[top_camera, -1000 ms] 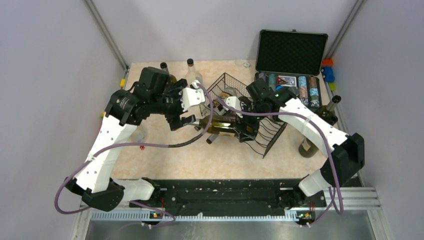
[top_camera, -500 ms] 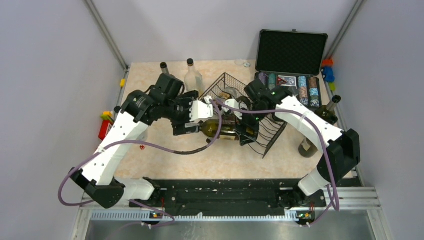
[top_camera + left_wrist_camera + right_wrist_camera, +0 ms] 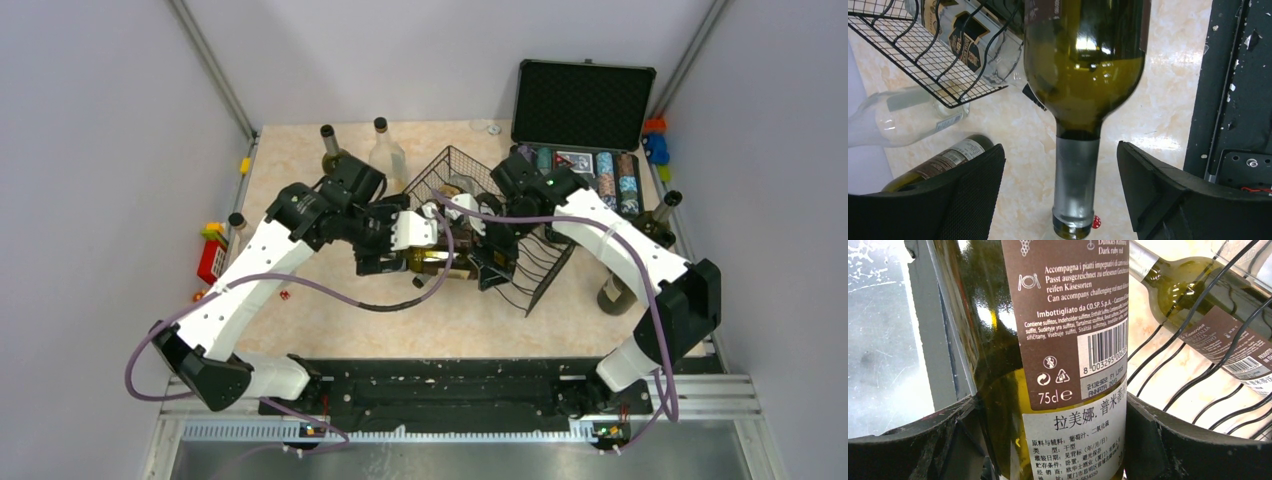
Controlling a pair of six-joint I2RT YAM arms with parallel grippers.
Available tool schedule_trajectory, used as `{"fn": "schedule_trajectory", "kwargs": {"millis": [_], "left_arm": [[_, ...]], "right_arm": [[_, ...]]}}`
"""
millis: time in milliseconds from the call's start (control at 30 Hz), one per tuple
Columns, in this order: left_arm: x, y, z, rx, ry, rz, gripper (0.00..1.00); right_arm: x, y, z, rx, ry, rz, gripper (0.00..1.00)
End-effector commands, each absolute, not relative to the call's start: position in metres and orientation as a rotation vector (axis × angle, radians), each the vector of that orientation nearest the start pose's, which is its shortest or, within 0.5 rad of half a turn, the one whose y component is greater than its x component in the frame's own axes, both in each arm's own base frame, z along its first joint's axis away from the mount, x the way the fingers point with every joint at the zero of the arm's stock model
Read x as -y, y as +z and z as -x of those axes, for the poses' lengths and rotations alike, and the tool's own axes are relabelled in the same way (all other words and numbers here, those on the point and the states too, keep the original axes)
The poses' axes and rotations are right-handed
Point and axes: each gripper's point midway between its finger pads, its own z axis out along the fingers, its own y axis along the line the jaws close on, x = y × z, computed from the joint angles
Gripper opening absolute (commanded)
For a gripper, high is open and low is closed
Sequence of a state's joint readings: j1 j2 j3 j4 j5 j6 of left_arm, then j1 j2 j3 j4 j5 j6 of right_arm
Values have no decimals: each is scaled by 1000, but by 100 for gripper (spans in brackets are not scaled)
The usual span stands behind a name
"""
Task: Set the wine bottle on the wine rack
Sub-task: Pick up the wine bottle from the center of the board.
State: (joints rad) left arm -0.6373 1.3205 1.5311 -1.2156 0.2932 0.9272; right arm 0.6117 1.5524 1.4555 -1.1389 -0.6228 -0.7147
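The olive-green wine bottle (image 3: 440,262) hangs level just left of the black wire wine rack (image 3: 540,268), its neck pointing left. My right gripper (image 3: 490,262) is shut on its labelled body (image 3: 1058,340), with both pads pressed against the glass (image 3: 1050,405). My left gripper (image 3: 385,252) stands open around the grey-foiled neck (image 3: 1075,175). Its fingers (image 3: 963,195) are apart from the neck on either side. A second bottle (image 3: 1208,325) lies in the rack's cradles.
An open black case (image 3: 580,105) with poker chips stands at the back right. Two upright bottles (image 3: 385,150) stand behind the left arm, another (image 3: 655,215) at the right edge. A clear bottle (image 3: 903,115), a dark one (image 3: 943,162) and a red die (image 3: 1096,221) are below the left gripper.
The left arm has swung right until its jaws straddle the bottle's neck, and they have narrowed a little. The right gripper keeps holding the bottle in about the same place.
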Motion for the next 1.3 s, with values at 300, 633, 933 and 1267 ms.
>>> {"fn": "schedule_trajectory", "kwargs": {"millis": [300,633,933,1267], "left_arm": [[208,230,-243,-1671,-205,-1924,84],[199,216,-254,-1705,-117,-1956,68],[190,209,-258,-1753,-55,-1952,64],[193,210,-256,-1765,-91,-1916,68]], "right_arm": [[-260,212,-213,-1846,930,1728,0],[-262,209,-217,-1859,947,1749,0],[-263,210,-220,-1853,963,1750,0],[-262,214,-220,-1828,1019,1737,0]]}}
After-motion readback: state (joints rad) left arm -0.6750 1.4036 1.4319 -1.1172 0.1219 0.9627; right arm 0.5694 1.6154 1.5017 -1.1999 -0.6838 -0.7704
